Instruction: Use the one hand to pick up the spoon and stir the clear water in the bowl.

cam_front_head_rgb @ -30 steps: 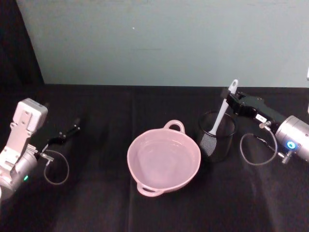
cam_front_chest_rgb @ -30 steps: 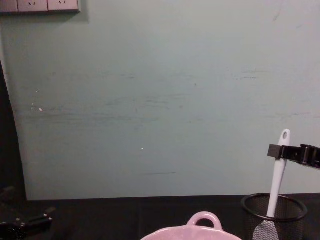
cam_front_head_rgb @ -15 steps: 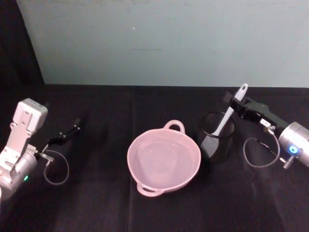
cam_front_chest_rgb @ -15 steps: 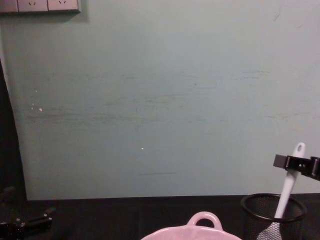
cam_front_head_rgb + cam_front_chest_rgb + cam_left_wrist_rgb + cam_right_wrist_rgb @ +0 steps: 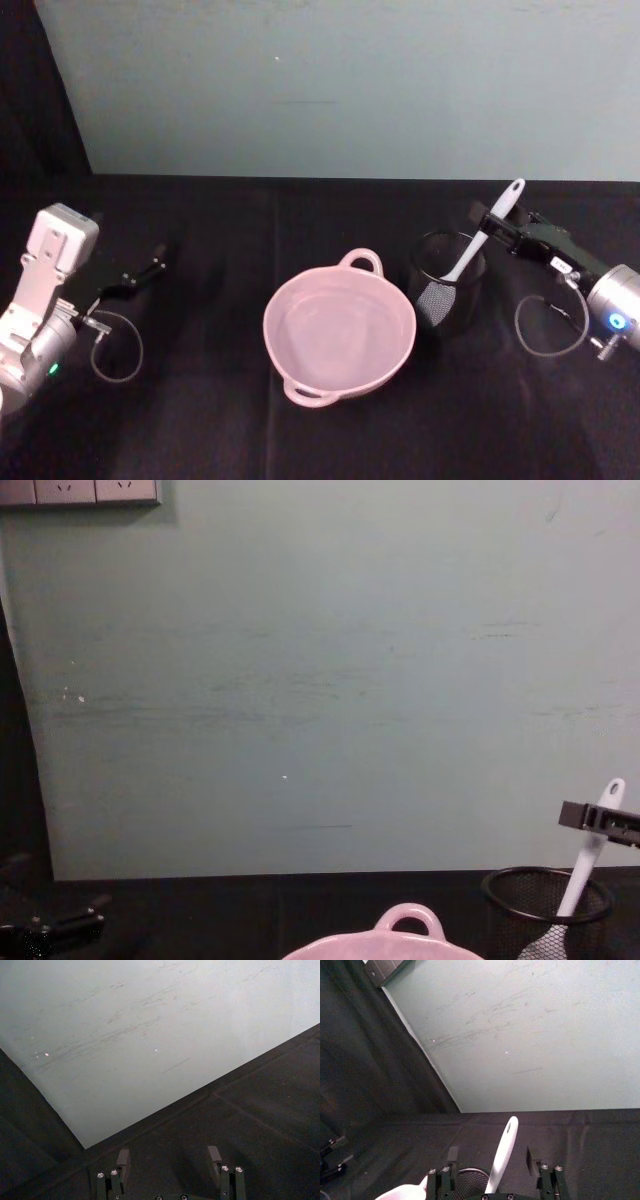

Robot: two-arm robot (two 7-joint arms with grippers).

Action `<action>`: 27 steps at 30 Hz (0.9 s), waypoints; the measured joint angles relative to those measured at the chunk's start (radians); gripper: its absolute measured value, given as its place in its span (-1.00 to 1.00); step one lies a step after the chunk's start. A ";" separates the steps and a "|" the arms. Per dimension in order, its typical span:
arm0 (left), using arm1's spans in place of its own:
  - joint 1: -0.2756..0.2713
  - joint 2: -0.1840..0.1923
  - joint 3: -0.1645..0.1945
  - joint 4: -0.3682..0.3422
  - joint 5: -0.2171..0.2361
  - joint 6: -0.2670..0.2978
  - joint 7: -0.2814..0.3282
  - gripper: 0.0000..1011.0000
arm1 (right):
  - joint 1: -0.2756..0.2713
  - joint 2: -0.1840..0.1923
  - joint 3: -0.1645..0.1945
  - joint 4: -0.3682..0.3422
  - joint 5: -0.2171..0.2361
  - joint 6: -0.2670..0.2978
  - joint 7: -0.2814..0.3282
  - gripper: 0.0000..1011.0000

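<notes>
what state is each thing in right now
spoon: leaning in the mesh cup, head down, handle up between the right tool's fingers
bowl: upright on the black table, holding clear water
mesh cup: upright, right of the bowl
right tool: open, fingers either side of the spoon handle
left tool: open, parked at the table's left
</notes>
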 joint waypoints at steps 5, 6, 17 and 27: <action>0.000 0.000 0.000 0.000 0.000 0.000 0.000 0.99 | -0.052 0.032 0.021 -0.090 -0.023 -0.006 -0.053 0.90; 0.000 0.000 0.000 0.000 0.000 0.000 0.000 0.99 | -0.069 0.043 0.027 -0.117 -0.031 -0.006 -0.068 0.95; 0.000 0.000 0.000 0.000 0.000 0.000 0.000 0.99 | -0.224 0.133 0.087 -0.326 -0.154 0.007 -0.223 0.98; 0.000 0.000 0.000 0.000 0.000 0.000 0.000 0.99 | -0.169 0.113 0.018 -0.252 -0.427 -0.004 -0.383 0.98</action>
